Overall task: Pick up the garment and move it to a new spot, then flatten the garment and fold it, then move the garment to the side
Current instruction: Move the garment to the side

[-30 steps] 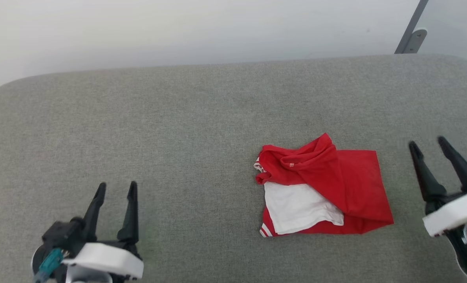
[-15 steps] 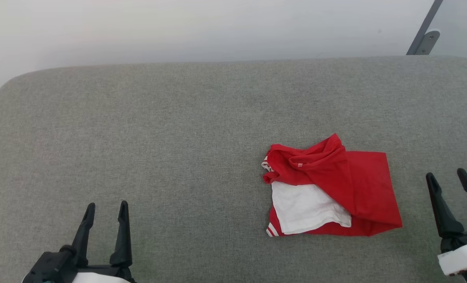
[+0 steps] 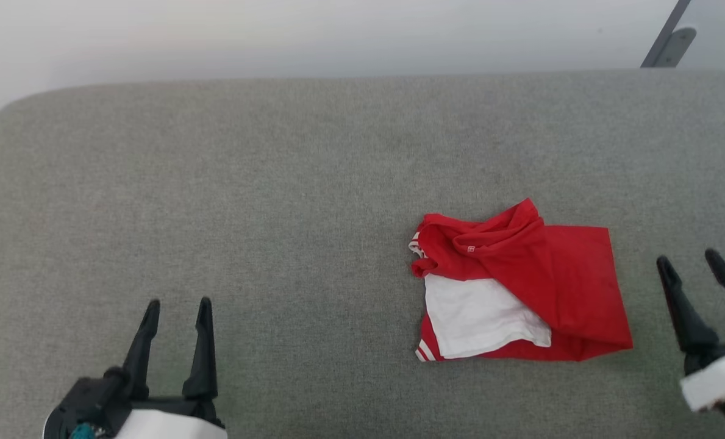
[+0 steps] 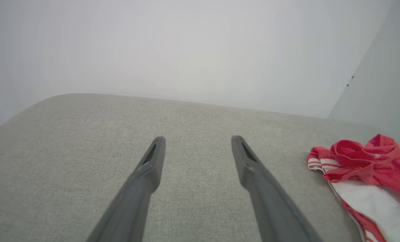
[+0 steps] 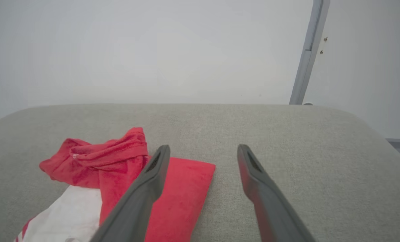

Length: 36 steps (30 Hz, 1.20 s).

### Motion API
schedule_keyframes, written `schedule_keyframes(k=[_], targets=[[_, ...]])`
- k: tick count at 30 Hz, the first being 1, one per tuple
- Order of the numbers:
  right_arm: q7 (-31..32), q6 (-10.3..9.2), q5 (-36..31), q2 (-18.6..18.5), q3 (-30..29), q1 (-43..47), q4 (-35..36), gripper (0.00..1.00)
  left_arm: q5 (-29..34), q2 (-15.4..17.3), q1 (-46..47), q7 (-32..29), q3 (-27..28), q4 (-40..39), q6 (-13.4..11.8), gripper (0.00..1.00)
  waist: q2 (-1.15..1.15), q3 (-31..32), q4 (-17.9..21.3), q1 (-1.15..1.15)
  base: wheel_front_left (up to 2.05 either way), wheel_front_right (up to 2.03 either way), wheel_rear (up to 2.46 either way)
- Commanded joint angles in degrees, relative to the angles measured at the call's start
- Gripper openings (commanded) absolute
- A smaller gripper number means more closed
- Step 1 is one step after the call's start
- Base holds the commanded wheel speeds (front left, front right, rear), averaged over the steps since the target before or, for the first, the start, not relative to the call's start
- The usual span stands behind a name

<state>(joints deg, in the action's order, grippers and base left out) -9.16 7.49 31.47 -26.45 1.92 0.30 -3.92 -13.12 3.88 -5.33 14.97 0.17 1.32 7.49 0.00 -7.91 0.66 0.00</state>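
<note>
We're looking down on the grey cushion (image 3: 277, 183), a broad padded surface with rounded corners set against a pale wall (image 3: 338, 30), and the one thing it carries is the garment (image 3: 572, 274). It lies on the right half of the cushion as a loose folded bundle. There's a flat red section on its right side and a white panel (image 3: 481, 317) showing at the lower left. A rumpled red ridge of cloth is bunched along the top left, and white-and-red striped trim peeks out at the bottom left corner. Over on the lower left we have the left gripper (image 3: 178, 302), fingers spread wide with nothing between them, well apart from the cloth. From its own wrist camera we see bare grey fabric between the two dark fingers (image 4: 146, 174), and the garment (image 4: 364, 168) sits off to the right edge. On the right, the right gripper (image 3: 688, 257) is spread just as wide, near the garment's right edge with a strip of cushion between them. In its wrist view one finger (image 5: 142, 191) crosses in front of the red cloth. A grey post (image 3: 667, 39) rises behind the far right corner.
</note>
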Motion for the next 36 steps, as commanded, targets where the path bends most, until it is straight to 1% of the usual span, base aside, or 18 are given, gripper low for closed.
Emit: schedule_keyframes(k=[1,4,7,9,13,18,21,23,27,28,29,30,32,36], targets=[[1.9,0.0,0.5,-0.4,-0.3,-1.7,-0.5,1.0,-0.2,0.1,1.3,0.3,-0.2,-0.1,0.0,1.0,0.0,-1.2,0.3,0.0,0.0,0.0,0.0],[8.1,0.0,0.6,-1.5,0.1,-5.6,-1.5,1.0,-0.4,0.3,3.5,0.3,-1.7,0.5,0.0,1.0,0.0,-3.4,0.2,0.0,0.0,0.0,0.0],[15.8,0.0,1.0,-3.8,3.8,-9.7,-2.5,1.0,-0.6,0.9,6.1,0.3,-2.9,1.5,0.0,1.0,0.0,-5.5,0.0,0.0,0.0,0.0,0.0],[21.3,0.0,2.8,-5.6,7.3,-12.0,-3.0,1.0,-0.9,1.0,8.0,0.3,-4.0,2.3,0.0,1.0,0.0,-6.7,-0.4,0.0,0.0,0.0,0.0],[30.0,-0.01,6.2,-9.4,12.0,-16.3,-4.7,1.0,-1.2,1.1,11.4,0.3,-5.8,3.8,0.0,1.0,0.0,-8.8,-1.6,0.0,0.0,0.0,0.0],[38.7,-0.01,10.5,-12.5,14.1,-18.7,-5.7,1.0,-1.6,1.0,14.3,0.3,-7.1,4.4,0.0,1.0,0.0,-10.9,-3.1,0.0,0.0,0.0,0.0],[42.8,0.0,12.2,-13.1,15.1,-19.4,-6.0,1.0,-1.8,0.7,15.5,0.3,-7.3,4.3,0.0,1.0,0.0,-12.5,-3.8,0.0,0.0,0.0,0.0],[45.1,0.0,13.1,-12.9,16.9,-19.2,-6.1,1.0,-1.8,0.6,16.4,0.3,-7.8,4.5,0.0,1.0,0.0,-13.5,-4.3,0.0,0.0,0.0,0.0],[46.2,0.01,14.4,-11.6,18.7,-20.2,-6.4,1.0,-1.5,0.2,18.2,0.3,-8.4,4.6,0.0,1.0,0.0,-15.6,-4.9,0.0,0.0,0.0,0.0],[46.1,0.01,14.5,-11.4,19.2,-20.3,-6.4,0.5,-1.4,0.1,18.5,0.3,-8.6,4.6,0.0,1.0,0.0,-15.9,-5.0,0.0,0.0,0.0,0.0],[45.8,0.01,14.6,-11.2,19.6,-20.4,-6.5,0.11,-1.3,0.1,18.8,0.3,-8.8,4.8,0.0,1.0,0.0,-16.2,-5.1,0.0,0.0,0.0,0.0],[45.6,0.01,14.8,-11.1,19.8,-20.5,-6.6,0.0,-1.1,0.1,19.1,0.3,-9.0,4.9,0.0,1.0,0.0,-16.4,-5.0,0.0,0.0,0.0,0.0],[44.7,0.01,15.1,-11.5,19.9,-20.9,-6.6,0.0,-0.9,0.2,19.6,0.3,-8.7,5.0,0.0,1.0,0.0,-16.8,-4.7,0.0,0.0,0.0,0.0],[40.6,-0.06,15.2,-12.7,17.5,-22.6,-6.2,0.0,-0.5,1.0,20.2,0.3,-8.3,4.8,0.0,1.0,0.0,-17.1,-2.7,0.0,0.0,0.0,0.0]])
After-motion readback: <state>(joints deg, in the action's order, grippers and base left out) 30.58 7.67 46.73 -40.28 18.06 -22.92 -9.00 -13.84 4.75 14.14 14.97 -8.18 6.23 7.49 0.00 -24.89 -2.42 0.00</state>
